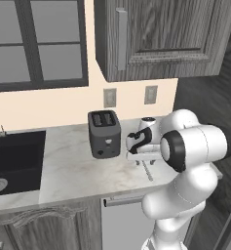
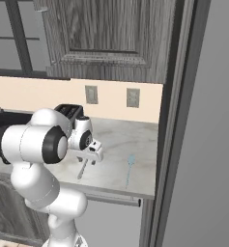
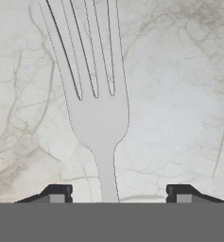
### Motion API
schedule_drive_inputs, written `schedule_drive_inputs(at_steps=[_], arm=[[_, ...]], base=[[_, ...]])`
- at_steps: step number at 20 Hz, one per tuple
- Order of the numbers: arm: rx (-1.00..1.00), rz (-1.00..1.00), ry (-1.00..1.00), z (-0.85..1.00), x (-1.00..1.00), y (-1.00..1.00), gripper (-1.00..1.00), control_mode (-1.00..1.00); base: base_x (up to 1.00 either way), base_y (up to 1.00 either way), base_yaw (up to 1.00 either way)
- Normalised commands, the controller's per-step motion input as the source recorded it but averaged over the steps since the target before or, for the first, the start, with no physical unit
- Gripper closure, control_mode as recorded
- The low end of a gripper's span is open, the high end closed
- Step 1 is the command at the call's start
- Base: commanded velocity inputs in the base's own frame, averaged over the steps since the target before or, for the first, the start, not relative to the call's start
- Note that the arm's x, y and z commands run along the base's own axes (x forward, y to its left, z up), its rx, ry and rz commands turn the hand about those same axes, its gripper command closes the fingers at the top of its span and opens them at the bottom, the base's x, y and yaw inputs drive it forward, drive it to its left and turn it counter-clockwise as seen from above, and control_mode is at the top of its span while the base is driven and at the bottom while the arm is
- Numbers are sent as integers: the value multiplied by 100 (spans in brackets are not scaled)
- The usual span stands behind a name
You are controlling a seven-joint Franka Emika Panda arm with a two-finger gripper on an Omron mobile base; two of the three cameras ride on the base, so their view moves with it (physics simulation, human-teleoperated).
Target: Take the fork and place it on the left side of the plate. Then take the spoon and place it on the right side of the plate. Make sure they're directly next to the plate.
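Spanning the scene, the marble worktop [image 1: 73, 166] carries a dark toaster [image 1: 104, 133], and the fork [image 3: 97, 104] lies flat near its front edge under the arm. The claw [image 3: 118, 194] straddles the handle, fingers apart and not gripping. Judged step: grasping the fork; next, closing squarely, then lifting.

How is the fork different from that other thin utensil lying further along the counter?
The fork is silver-grey; the spoon looks pale blue. The fork ends in long tines; the spoon's end looks small and rounded. The fork lies under the gripper, its handle between the open fingertips; the spoon lies apart to the right. Both are slim and lie flat on the marble counter.
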Motion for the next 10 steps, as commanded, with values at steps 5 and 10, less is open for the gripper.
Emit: schedule_drive_inputs(at_steps=[5,10], arm=[[2,0,1,-24,-33,0,100,-100],[2,0,0,-7,-30,0,100,-100]], base=[[0,0,0],[0,0,0]])
